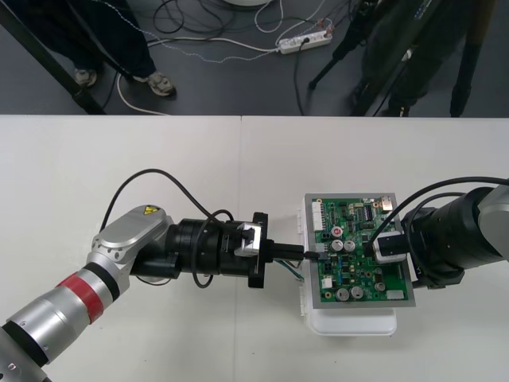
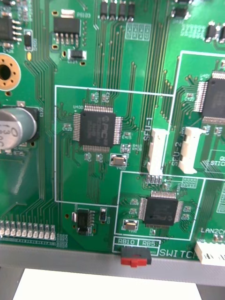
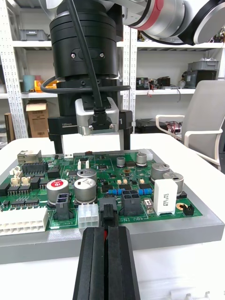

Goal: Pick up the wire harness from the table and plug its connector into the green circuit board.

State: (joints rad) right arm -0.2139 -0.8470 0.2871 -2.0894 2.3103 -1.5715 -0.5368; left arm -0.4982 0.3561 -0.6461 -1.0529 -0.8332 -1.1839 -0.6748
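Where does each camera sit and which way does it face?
Front view: overhead, looking steeply down at the table; left arm and right arm meet at the green circuit board.
Right wrist view: on the right wrist, facing straight down onto the board's chips.
Left wrist view: on the left wrist, level across the board; the left jaws shut on the wire harness at the near edge, the right jaws open beyond.
Shared: the board in all three; the right jaws in front and left wrist views.
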